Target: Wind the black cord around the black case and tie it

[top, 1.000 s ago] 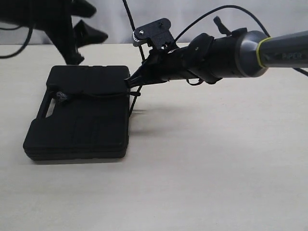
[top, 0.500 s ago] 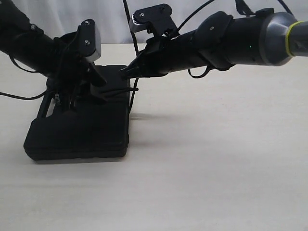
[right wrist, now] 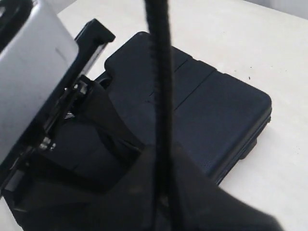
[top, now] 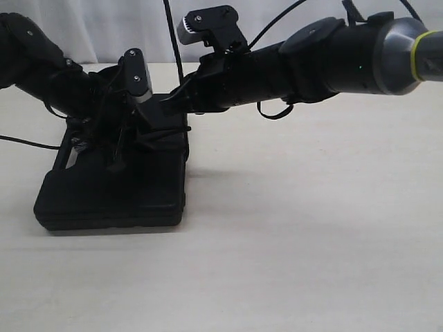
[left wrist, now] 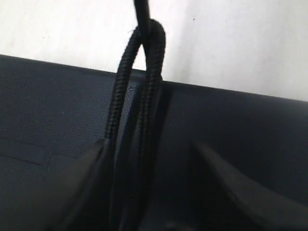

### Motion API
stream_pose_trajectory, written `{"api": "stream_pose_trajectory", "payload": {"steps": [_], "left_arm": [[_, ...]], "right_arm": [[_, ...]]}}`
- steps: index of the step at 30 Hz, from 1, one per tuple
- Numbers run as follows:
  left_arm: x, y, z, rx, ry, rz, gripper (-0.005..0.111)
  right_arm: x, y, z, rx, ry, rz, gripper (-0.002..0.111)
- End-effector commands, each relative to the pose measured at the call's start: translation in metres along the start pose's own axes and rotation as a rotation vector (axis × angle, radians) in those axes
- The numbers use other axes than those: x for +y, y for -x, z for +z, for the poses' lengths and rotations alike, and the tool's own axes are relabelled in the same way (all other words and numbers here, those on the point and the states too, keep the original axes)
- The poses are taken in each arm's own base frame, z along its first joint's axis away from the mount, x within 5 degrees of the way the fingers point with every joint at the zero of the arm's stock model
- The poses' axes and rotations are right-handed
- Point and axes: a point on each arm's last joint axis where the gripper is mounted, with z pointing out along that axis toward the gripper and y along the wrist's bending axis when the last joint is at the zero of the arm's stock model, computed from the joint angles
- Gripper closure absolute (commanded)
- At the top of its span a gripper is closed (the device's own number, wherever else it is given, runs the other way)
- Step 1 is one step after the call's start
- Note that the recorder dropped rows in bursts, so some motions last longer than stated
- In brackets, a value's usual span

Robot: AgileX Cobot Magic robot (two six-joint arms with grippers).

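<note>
The black case (top: 111, 194) lies flat on the left of the table. The black cord (top: 173, 41) rises taut from the case's far right edge and leaves the top of the view. My right gripper (top: 169, 105) reaches across over that edge. In the right wrist view it (right wrist: 163, 161) is shut on the cord (right wrist: 159, 72), above the case (right wrist: 216, 106). My left gripper (top: 136, 133) points down at the lid. In the left wrist view it (left wrist: 154, 185) is open, with two cord strands (left wrist: 137, 96) lying on the case (left wrist: 240, 125) between its fingers (left wrist: 91, 168), hooked around the taut strand at the edge.
The pale table (top: 311, 228) stretches to the right and front of the case. The left arm's silver wrist camera (right wrist: 33, 72) sits close beside my right gripper. Glossy arm cables (top: 291, 21) arc above the right arm. A pale wall stands behind.
The left arm has come down from the back left onto the case, its gripper now astride the cord. My right gripper has shifted left and slightly up, still holding the cord.
</note>
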Motion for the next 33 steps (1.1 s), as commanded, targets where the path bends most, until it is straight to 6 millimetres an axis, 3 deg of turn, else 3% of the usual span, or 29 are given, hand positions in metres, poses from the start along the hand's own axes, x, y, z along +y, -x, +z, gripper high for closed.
{"api": "stream_pose_trajectory", "payload": {"steps": [1, 6, 12, 18, 20, 23, 25, 28, 30, 33], "left_arm": [[0.002, -0.001, 0.000, 0.005, 0.025, -0.041, 0.071], [0.004, -0.010, -0.001, 0.111, 0.044, -0.067, 0.106], [0.002, -0.019, -0.002, 0.208, 0.033, -0.054, 0.107], [0.001, -0.027, -0.004, 0.299, 0.018, -0.045, 0.107], [0.005, -0.037, -0.008, 0.402, 0.069, -0.071, 0.107], [0.007, -0.040, -0.009, 0.408, 0.076, -0.089, 0.107], [0.010, -0.030, -0.010, 0.307, 0.126, -0.164, 0.107], [0.015, -0.016, -0.023, 0.207, 0.207, -0.199, 0.098], [0.014, -0.014, -0.024, 0.194, 0.193, -0.209, 0.081], [0.009, -0.019, -0.008, 0.193, 0.101, -0.193, 0.062]], "right_arm": [[0.002, 0.008, -0.009, -0.035, 0.014, -0.010, 0.104], [-0.001, 0.008, -0.010, -0.038, -0.006, -0.019, 0.104], [-0.016, 0.005, -0.012, -0.047, -0.074, 0.006, 0.104], [-0.031, 0.004, -0.022, -0.048, 0.013, 0.070, 0.104], [-0.052, -0.001, -0.028, -0.051, -0.025, 0.121, 0.104], [-0.054, -0.004, -0.032, -0.045, 0.036, 0.123, 0.104], [-0.052, -0.004, -0.032, -0.043, 0.045, 0.111, 0.104], [-0.052, -0.004, -0.032, -0.043, 0.045, 0.111, 0.104], [-0.052, -0.004, -0.032, -0.043, 0.045, 0.111, 0.104], [-0.052, -0.004, -0.032, -0.043, 0.045, 0.108, 0.104]]}}
